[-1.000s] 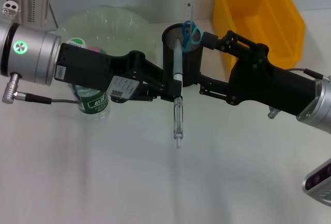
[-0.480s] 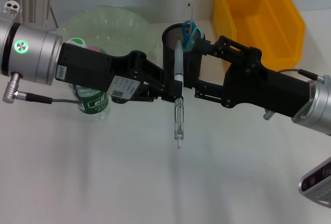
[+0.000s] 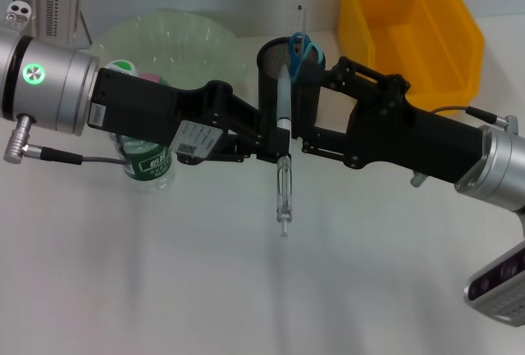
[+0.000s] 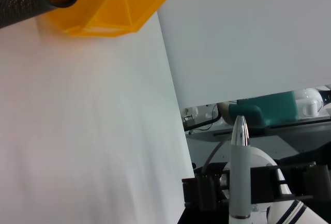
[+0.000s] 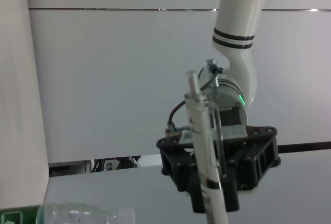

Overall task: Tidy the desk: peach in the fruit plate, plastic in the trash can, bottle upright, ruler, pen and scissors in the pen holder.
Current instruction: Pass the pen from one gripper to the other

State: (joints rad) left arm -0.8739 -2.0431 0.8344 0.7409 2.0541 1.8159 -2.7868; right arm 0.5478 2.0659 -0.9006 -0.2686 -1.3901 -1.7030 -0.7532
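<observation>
My left gripper (image 3: pixel 275 138) is shut on a clear-and-grey pen (image 3: pixel 282 158) and holds it in the air in front of the black mesh pen holder (image 3: pixel 271 84). Blue scissors (image 3: pixel 302 52) and a ruler (image 3: pixel 299 20) stand in the holder. My right gripper (image 3: pixel 310 111) is open, close beside the pen on its right. In the left wrist view its fingers (image 4: pixel 199 193) stand either side of the pen (image 4: pixel 239 177). The right wrist view shows the pen (image 5: pixel 204 146) in the left gripper (image 5: pixel 222 175). A bottle (image 3: pixel 149 168) stands upright under the left arm.
A pale green fruit plate (image 3: pixel 176 35) sits at the back left with something pink (image 3: pixel 152 79) in it. A yellow bin (image 3: pixel 410 27) stands at the back right. White table surface lies below the pen.
My right gripper has moved left, closer to the held pen. The left gripper and the pen have stayed in place.
</observation>
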